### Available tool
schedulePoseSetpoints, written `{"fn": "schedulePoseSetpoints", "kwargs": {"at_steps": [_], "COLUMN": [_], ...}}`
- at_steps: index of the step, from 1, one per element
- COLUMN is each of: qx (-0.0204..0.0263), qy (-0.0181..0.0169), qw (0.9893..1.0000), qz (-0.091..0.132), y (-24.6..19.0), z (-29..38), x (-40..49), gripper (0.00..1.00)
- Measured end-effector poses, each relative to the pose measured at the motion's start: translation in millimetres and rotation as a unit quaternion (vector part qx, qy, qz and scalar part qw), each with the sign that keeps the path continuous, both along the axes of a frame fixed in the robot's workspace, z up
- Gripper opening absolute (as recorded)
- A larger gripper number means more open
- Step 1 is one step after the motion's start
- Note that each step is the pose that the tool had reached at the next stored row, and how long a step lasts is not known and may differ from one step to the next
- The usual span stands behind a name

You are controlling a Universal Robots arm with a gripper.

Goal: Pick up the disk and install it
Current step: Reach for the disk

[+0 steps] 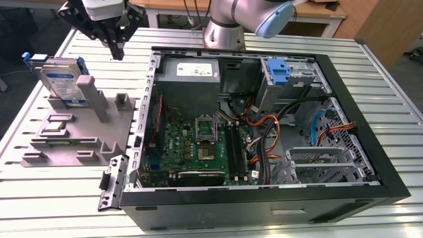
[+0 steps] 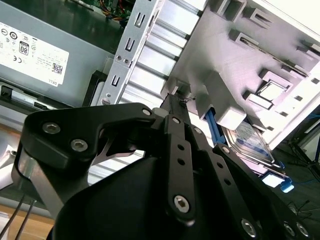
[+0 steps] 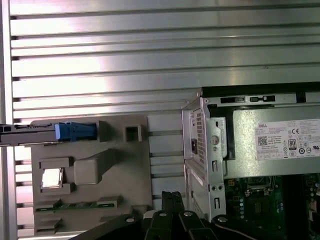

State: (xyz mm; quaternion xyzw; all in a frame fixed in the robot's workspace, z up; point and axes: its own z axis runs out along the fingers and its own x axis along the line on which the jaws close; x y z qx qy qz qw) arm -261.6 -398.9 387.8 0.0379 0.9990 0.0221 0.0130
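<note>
I see the disk (image 1: 61, 82) standing on its edge in a grey holder (image 1: 79, 134). The holder sits on the table (image 1: 53, 198) just outside the side wall of the open computer case (image 1: 264, 206). The disk leans back a little. Its thin top edge runs toward the case. Its long side looks like it goes up, but I can't be sure. It has blue rails (image 1: 82, 67) on its sides and a white-and-blue label (image 1: 66, 91) on its big flat face. I can't read the words. Inside the case, a grey box (image 1: 188, 87) has a white sticker (image 1: 195, 70) with print on it.

The gripper (image 1: 118, 52) hangs over the table near the case's outer wall. Its fingers are pressed together with nothing in them. The disk is lower than the gripper, on the side away from the case, and they don't touch.
</note>
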Motion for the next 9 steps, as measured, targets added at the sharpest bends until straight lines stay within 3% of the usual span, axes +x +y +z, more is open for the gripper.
{"fn": "schedulePoseSetpoints", "kwargs": {"at_steps": [9], "qx": [0.0], "qy": [0.0], "qw": [1.0], "qz": [0.0], "y": [0.0], "z": [0.0], "x": [-8.3], "gripper": [0.1]}}
